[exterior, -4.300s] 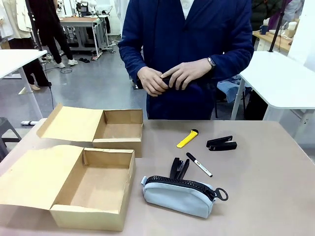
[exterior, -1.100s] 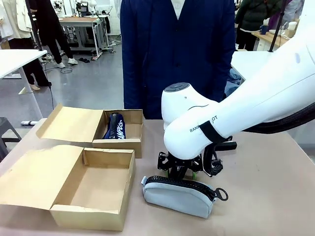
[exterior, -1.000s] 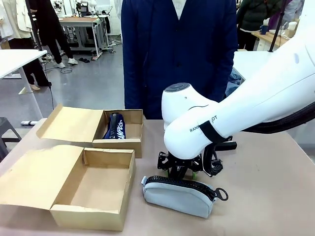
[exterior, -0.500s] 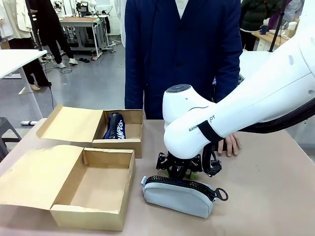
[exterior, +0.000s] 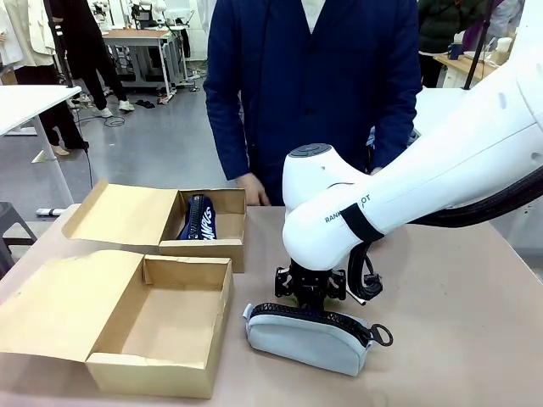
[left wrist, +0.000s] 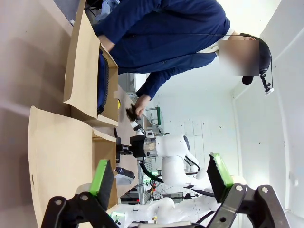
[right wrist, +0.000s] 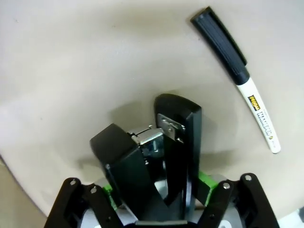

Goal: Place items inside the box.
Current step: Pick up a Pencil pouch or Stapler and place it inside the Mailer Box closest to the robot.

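Over the table (exterior: 458, 280), my right gripper (right wrist: 156, 190) clamps the stapler (right wrist: 178, 137): stiff, weighty, hinged, so I'd favour mid-body.

The beige table (exterior: 458, 322) carries everything; the right pincer (exterior: 310, 292) hangs low over its middle, closed on a black stapler (right wrist: 175, 142), and whether the stapler touches the top cannot be told; a pale grey-blue case (exterior: 307, 337) with a black zip lies just on the robot's side of the pincer; a black marker (right wrist: 235, 78) lies near the pincer, apart from the stapler; two open cardboard boxes sit to the pincer's left, the near box (exterior: 153, 373) and, beyond it, the far box (exterior: 212, 250).
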